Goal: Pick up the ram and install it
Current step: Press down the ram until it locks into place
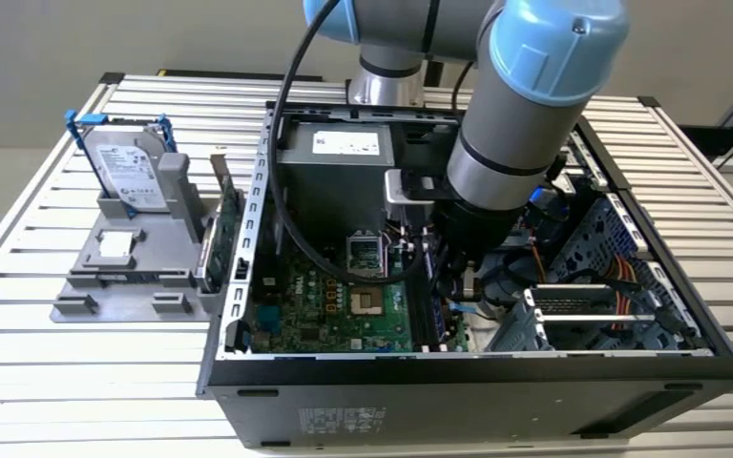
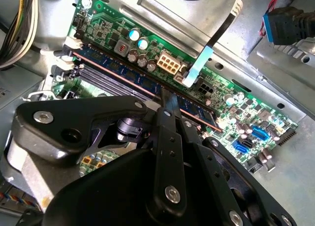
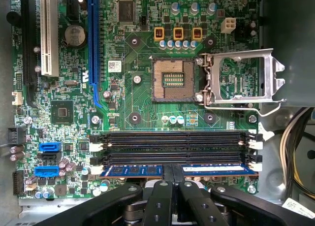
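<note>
A: Starting at the exterior view's left, what sits on the tabletop [image 1: 35, 363]?

B: A grey holder [image 1: 125, 277] carries the silver hard drive [image 1: 127, 167] with blue rails, standing upright. Just beside it, against the case wall, the green expansion card [image 1: 220, 243] stands on edge.

A: And further right?

B: The open computer case [image 1: 469, 372] lies on its side, the motherboard [image 1: 328, 305] exposed. The arm [image 1: 519, 124] reaches down into it, with the gripper [image 1: 450, 286] low over the board's right part (a black cable loops down alongside).

A: Where is the ram?

B: In the first wrist view the ram [image 3: 133, 170] lies along the memory slot nearest the gripper [image 3: 172, 184], level with the board; the other memory slots [image 3: 172, 146] beside it are bare. The second wrist view shows the same blue stick [image 2: 118, 71] set in its slot, running out from under the gripper [image 2: 167, 105].

A: And the fingers?

B: Narrow, closed together at the middle of the stick's top edge, the fingertips [image 3: 162, 179] touching it in both wrist views.
</note>
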Controlling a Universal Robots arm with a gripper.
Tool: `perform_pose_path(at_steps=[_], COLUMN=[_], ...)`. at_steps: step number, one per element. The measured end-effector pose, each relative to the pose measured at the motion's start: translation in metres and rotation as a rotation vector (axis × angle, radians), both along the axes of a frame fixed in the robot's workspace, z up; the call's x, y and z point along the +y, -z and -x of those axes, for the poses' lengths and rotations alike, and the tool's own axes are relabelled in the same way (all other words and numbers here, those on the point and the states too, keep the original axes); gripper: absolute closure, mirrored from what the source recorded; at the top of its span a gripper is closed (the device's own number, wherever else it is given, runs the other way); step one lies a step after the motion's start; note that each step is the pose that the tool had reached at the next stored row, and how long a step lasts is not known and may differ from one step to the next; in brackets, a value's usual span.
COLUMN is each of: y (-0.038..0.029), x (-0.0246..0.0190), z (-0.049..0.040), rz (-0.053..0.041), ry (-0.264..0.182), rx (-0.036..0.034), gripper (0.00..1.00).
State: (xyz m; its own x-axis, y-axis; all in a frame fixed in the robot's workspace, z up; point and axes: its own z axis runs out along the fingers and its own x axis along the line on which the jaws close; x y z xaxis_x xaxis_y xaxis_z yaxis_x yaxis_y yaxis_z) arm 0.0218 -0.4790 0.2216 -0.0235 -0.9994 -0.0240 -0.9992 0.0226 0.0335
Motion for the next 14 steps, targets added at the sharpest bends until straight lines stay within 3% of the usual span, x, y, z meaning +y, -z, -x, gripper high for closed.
perform_pose_path(at_steps=[10,14], y=[0.0022,-0.0062], x=[0.0,0.0002], z=[0.0,0.0], rz=[0.0,-0.0007], ry=[0.0,0.0], rx=[0.0,-0.0002], gripper=[1.0,1.0])
